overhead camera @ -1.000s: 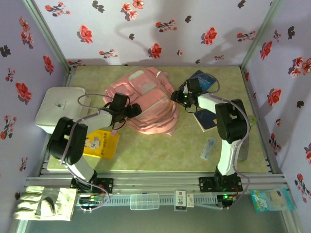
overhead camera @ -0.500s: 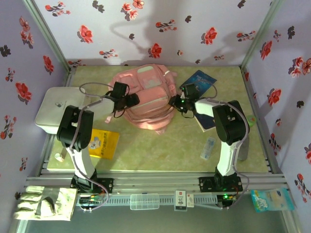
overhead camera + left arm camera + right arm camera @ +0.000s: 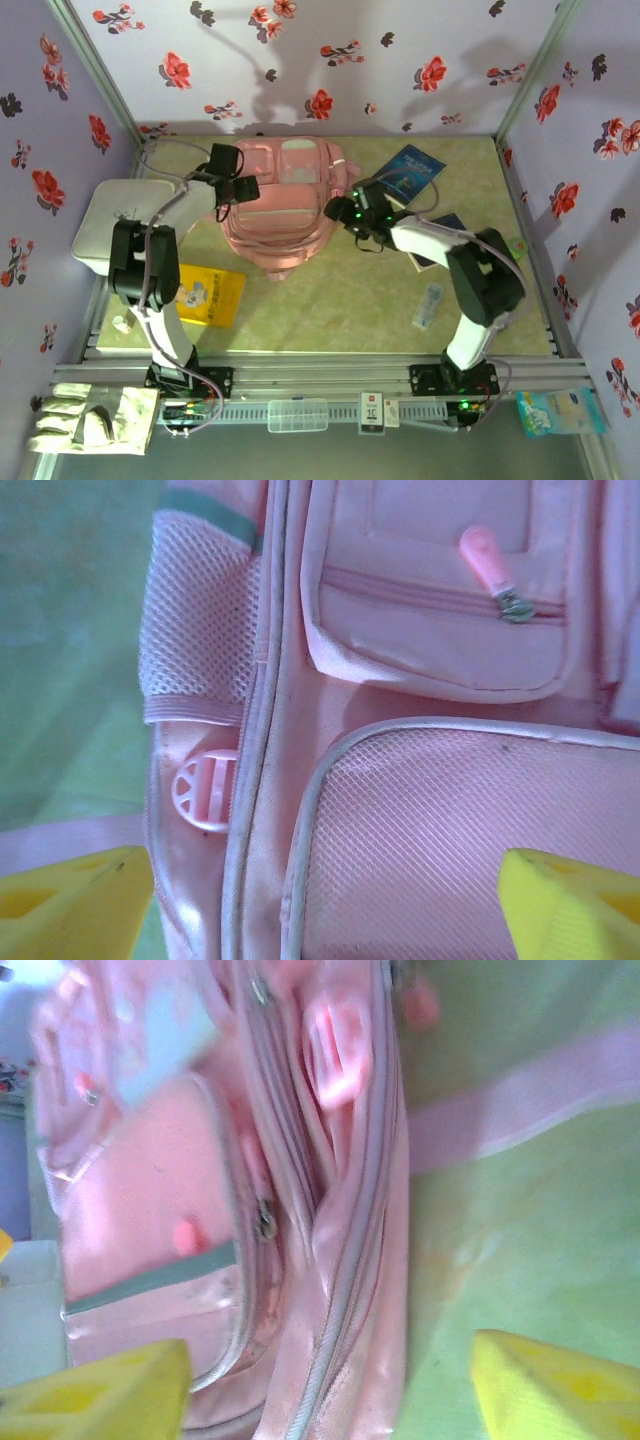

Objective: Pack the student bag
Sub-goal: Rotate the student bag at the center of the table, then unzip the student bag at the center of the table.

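The student bag (image 3: 285, 215), a soft pink backpack, lies front up at the back middle of the table. My left gripper (image 3: 240, 189) hovers at its left side, open. In the left wrist view the yellow fingertips (image 3: 70, 902) stand wide apart over the mesh front pocket (image 3: 450, 820), with a zip pull (image 3: 487, 560) further ahead, and the left gripper (image 3: 320, 910) holds nothing. My right gripper (image 3: 338, 212) is at the bag's right edge, open. In the right wrist view the bag's side zips (image 3: 340, 1290) run between the spread fingers of the right gripper (image 3: 330, 1390), and a pink strap (image 3: 520, 1100) lies on the table.
A white rounded box (image 3: 120, 225) sits at the left. A yellow book (image 3: 205, 295) lies near my left arm. One blue book (image 3: 412, 170) lies at the back right, and another blue book (image 3: 445, 232) is partly under my right arm. A small pale packet (image 3: 430, 305) rests near the right.
The bag has turned and squared up. My left arm swung back and left. My right gripper moved left and opened from a narrower setting.
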Tool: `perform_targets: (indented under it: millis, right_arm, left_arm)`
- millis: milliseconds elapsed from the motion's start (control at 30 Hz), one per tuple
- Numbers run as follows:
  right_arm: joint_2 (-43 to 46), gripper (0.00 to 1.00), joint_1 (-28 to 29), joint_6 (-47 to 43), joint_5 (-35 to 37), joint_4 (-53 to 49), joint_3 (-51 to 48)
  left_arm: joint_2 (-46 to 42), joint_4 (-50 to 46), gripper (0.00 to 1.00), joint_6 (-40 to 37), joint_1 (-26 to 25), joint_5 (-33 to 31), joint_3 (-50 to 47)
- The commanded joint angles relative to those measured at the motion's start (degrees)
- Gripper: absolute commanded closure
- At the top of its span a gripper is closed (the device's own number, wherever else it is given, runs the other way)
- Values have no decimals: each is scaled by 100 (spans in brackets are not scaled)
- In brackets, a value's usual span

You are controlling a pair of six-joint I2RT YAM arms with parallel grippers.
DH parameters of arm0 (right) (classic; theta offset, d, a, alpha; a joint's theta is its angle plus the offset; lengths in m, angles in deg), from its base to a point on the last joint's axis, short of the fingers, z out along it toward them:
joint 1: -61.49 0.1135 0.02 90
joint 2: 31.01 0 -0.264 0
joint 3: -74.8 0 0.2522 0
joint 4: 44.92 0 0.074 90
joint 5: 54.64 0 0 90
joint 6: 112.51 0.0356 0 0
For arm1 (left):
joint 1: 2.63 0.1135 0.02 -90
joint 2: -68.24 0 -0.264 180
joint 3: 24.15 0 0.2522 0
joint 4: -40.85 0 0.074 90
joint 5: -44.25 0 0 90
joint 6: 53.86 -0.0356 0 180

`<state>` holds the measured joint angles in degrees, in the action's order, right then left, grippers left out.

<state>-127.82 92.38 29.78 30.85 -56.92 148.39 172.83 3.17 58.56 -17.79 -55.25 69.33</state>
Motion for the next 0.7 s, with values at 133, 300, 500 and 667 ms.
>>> perform_targets:
  millis: [133,300,500,667]
  right_arm:
    - [1374,1,-318,-1386,2076,-737,-335]
    - [1618,1,-634,-1696,2089,-1155,-208]
    - [1953,1,-897,-1634,2188,-623,-674]
    - [1929,1,-1127,-1607,1669,-734,-736]
  left_arm:
    - [-513,-882,0,-1599,-950,-19,415]
    - [-117,-1066,0,-1599,-1671,-36,784]
    - [840,-1694,23,-1215,-2288,-230,1737]
    - [1287,-1876,31,-1156,-2586,-771,2112]
